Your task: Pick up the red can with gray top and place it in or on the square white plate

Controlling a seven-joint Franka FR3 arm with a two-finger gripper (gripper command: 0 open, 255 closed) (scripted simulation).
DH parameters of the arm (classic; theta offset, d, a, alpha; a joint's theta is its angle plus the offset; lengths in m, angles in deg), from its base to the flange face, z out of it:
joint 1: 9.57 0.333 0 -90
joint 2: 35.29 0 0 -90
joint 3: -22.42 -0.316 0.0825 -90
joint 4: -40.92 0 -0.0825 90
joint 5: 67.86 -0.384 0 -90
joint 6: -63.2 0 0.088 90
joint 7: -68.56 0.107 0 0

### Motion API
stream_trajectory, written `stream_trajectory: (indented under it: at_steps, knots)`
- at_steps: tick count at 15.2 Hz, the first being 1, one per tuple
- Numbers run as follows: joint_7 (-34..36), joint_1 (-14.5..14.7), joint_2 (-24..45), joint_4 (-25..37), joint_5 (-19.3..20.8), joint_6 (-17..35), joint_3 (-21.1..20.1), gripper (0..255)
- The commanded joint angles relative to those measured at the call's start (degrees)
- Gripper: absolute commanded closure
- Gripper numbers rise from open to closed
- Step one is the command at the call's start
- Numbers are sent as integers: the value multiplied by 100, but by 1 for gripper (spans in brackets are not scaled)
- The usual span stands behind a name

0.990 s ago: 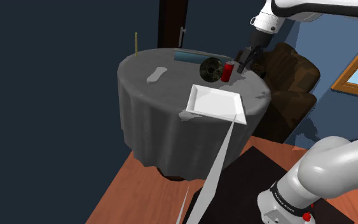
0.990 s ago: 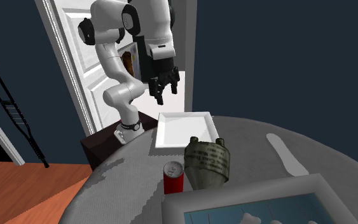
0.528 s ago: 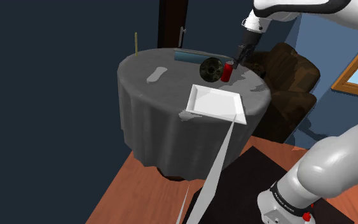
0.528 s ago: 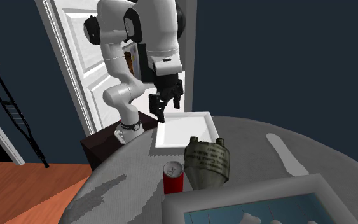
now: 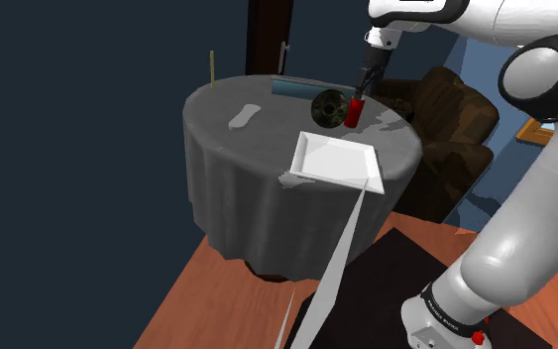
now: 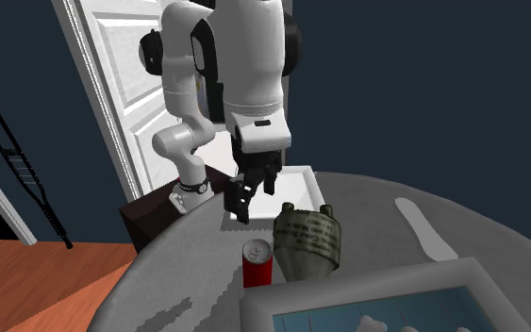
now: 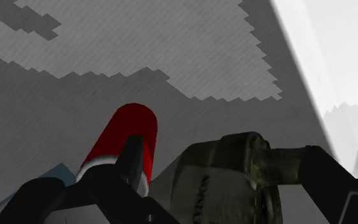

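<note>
Pincer [image 5: 361, 94] close above red can [image 5: 353, 111], upright on grey worktop [image 5: 237, 149] beyond white plate [image 5: 336, 159] (shoulder view). Second exterior view: fingers apart, between plate and can. Wrist view: can beside olive object [image 7: 228, 178], outside the fingers.

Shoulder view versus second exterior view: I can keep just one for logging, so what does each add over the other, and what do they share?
Shoulder view's own: the brown armchair behind the table, a thin upright stick at the table's far edge, and a wooden frame on the blue wall. Second exterior view's own: the white door and a crutch beside it. Shared: the round grey table, red can, olive flask-like thing, square white plate, blue tray, and the open gripper close to the can.
</note>
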Motion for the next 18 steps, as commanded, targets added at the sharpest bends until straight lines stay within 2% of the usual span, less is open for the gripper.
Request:
stream_trajectory:
  at_steps: [1,6,14,18]
  knots:
    - [-184,-124,541,630,-110,-172,64,0]
    - [-534,-618,2117,2705,-445,-843,110,0]
    - [-536,-503,1887,1757,-376,-123,102,0]
    - [-537,-501,1888,1757,-377,-124,105,0]
